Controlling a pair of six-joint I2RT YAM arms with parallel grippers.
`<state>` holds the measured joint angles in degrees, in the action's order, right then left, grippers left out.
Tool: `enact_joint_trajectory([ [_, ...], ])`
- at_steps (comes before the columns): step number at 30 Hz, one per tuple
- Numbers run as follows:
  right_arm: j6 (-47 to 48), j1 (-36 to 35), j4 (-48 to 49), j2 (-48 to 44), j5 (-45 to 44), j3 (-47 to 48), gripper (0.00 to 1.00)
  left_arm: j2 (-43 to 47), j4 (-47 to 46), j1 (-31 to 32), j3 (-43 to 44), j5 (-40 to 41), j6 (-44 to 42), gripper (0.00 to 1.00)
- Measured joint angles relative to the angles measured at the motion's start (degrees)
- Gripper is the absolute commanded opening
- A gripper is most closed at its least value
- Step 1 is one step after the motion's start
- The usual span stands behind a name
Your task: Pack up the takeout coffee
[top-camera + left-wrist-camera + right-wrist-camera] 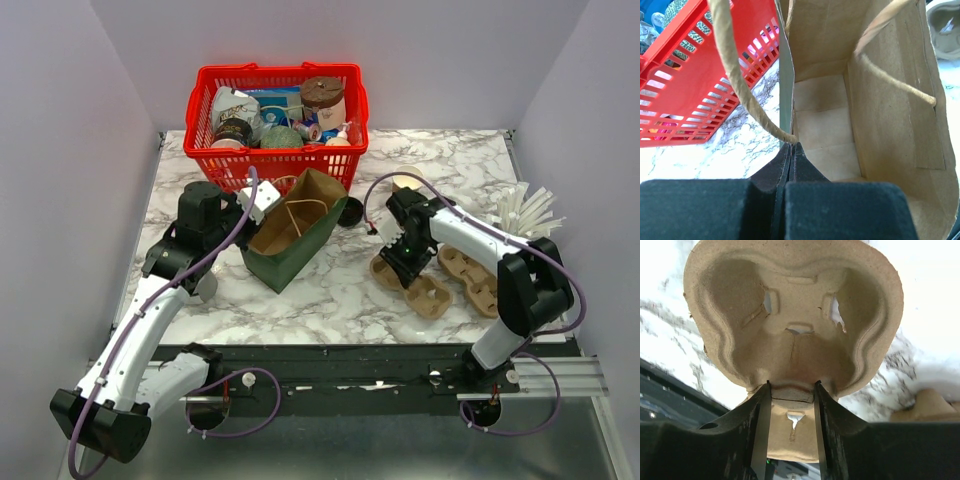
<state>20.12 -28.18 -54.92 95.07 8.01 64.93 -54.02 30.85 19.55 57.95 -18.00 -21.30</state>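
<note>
the left gripper (791, 152) is clenched on the rim of the paper bag (300, 225), which stands upright with its mouth open upward, just at 6 o'clock of the red basket (275, 160). the right gripper (790, 400) grasps the middle ridge of a pulp carrier (790, 315) on the marble table (330, 300), with a second carrier (470, 275) at its 3 o'clock. the takeout coffee (405, 180) stands at 12 o'clock of the right gripper, partly hidden by the arm, apart from the bag.
</note>
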Motion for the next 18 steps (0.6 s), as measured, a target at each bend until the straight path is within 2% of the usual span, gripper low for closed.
enact_joint_trajectory([
  [3, 1.1, 0.0, -2.6, -1.4, 0.0, 2.4, 0.25, -0.3, 0.0, 0.0, 0.1, 0.0, -0.1, 0.0],
  [4, 1.4, 0.0, -3.2, -2.0, 0.0, 3.3, 0.17, -0.4, 0.1, 0.0, 0.2, 0.0, -0.3, 0.0],
  [7, 2.8, 0.0, -4.4, -4.8, 0.2, 5.6, 0.01, -0.5, 0.1, 0.0, 0.4, -0.2, -1.6, 0.0],
  [13, 6.5, 0.5, -4.2, -10.8, 0.6, 10.0, 0.01, -0.7, 1.7, 0.0, 1.6, -2.1, -6.5, 0.0],
  [18, 11.0, 1.2, 0.4, -12.9, 4.3, 20.8, 0.01, -0.8, 3.3, 0.0, 3.5, -4.1, -11.5, 0.0],
])
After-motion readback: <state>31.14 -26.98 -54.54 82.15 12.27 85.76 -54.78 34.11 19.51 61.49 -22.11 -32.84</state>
